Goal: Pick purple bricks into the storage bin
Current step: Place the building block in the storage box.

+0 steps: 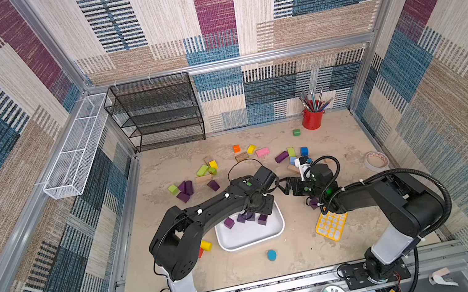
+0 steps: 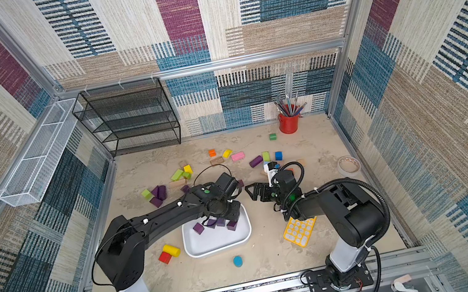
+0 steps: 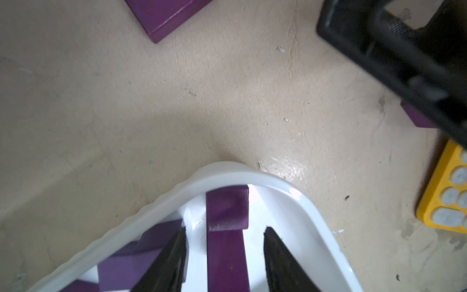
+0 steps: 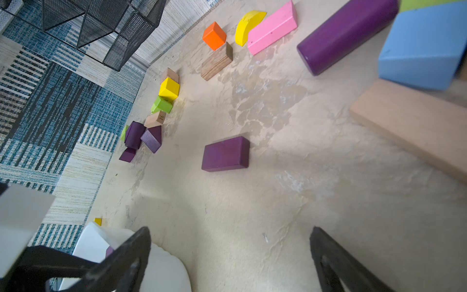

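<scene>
The white storage bin [image 1: 252, 241] [image 2: 217, 244] sits at the front middle of the table, with several purple bricks [image 1: 229, 222] [image 2: 232, 225] along its far side. My left gripper [image 3: 225, 228] hangs over the bin's far right corner [image 3: 252, 174], open. A purple bar [image 3: 226, 227] stands between its fingers with a gap on each side. My right gripper [image 1: 282, 188] [image 4: 230, 228] is wide open and empty, just right of the bin. More purple bricks lie loose: a cluster [image 1: 185, 187] [image 4: 136, 135] at far left, an oblong [image 4: 225, 153], a cylinder [image 1: 281, 156] [image 4: 346, 35], and one [image 1: 313, 203] under the right arm.
Other coloured blocks are scattered at the back, among them a pink oblong [image 1: 262, 152] and a blue cube [image 1: 304, 151]. A yellow keypad [image 1: 332, 225], blue disc [image 1: 271, 255] and yellow cylinder [image 1: 206, 245] flank the bin. Black rack [image 1: 155, 115], red pencil cup [image 1: 312, 118] and tape roll [image 1: 376, 160] line the edges.
</scene>
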Tool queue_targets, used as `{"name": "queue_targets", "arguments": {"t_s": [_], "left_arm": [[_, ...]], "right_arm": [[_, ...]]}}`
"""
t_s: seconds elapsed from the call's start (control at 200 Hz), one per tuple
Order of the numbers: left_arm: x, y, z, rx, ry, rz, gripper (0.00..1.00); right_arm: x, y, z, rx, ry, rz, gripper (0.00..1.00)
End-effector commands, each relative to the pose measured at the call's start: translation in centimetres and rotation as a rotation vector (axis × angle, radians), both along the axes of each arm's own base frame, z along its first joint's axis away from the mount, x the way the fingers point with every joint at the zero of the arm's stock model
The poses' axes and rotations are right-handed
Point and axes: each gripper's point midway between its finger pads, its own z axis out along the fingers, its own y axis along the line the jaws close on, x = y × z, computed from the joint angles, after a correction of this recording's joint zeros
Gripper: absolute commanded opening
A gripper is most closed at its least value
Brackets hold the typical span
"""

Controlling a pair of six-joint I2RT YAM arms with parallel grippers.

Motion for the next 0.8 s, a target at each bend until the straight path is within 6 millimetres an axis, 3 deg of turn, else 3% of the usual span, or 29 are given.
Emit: {"name": "queue_targets", "arguments": {"t_s": [0.0,0.581,0.791], "left_arm": [[0.4,0.5,1.5,0.019,-0.043,-0.017,0.53],[2.0,3.3,8.3,0.037,-0.196,0.048,0.71],[3.3,6.3,9.9,0.032,-0.195,0.124,0.75]], "right_arm": [[0.6,0.2,1.0,0.013,-0.045,0.0,0.99],[0.3,-0.5,2.3,-0.038,-0.127,-0.012,0.99],[0.8,-0.2,2.8,-0.106,-0.17,-0.011,0.99]]}}
